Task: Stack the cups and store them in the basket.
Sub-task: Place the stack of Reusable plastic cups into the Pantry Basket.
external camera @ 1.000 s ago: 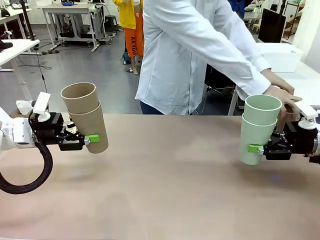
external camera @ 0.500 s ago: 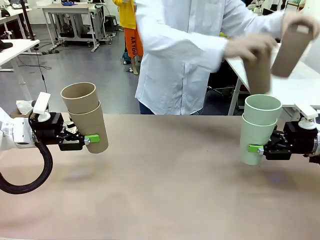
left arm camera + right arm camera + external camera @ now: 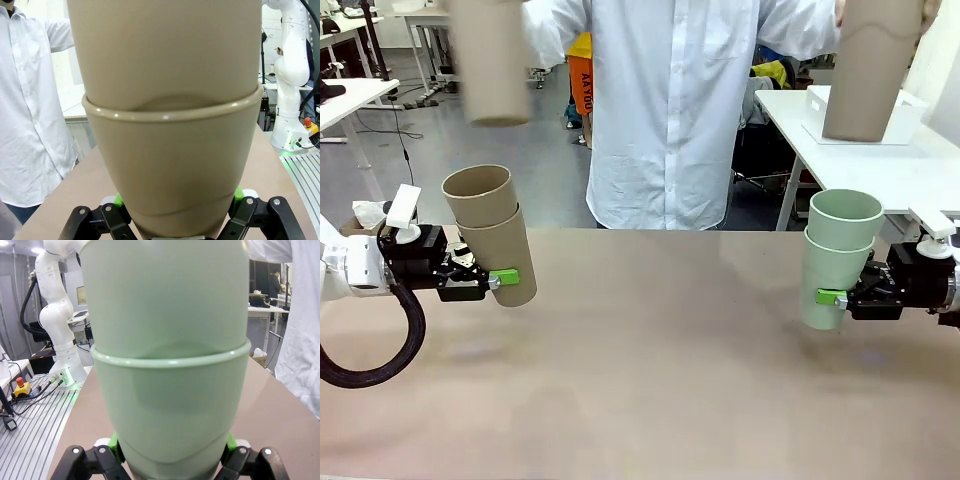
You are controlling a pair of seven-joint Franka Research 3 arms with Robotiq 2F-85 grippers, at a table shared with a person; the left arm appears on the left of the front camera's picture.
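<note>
The left gripper (image 3: 504,277) is clamped on the lower cup of a nested brown-tan tumbler pair (image 3: 492,235), which is held tilted above the desk (image 3: 650,380) near its left edge. The right gripper (image 3: 832,297) is clamped on a nested mint green tumbler pair (image 3: 840,255) near the right edge. A blurred brown tumbler (image 3: 488,62) and a second brown tumbler (image 3: 870,70) are held aloft by the person (image 3: 670,120) at the far edge. The white basket (image 3: 908,115) is seen on a side table (image 3: 840,165) beyond the far right corner.

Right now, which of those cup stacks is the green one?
The nested mint pair in the right claw. The left claw's tan pair and the person's two raised cups are all brownish.
</note>
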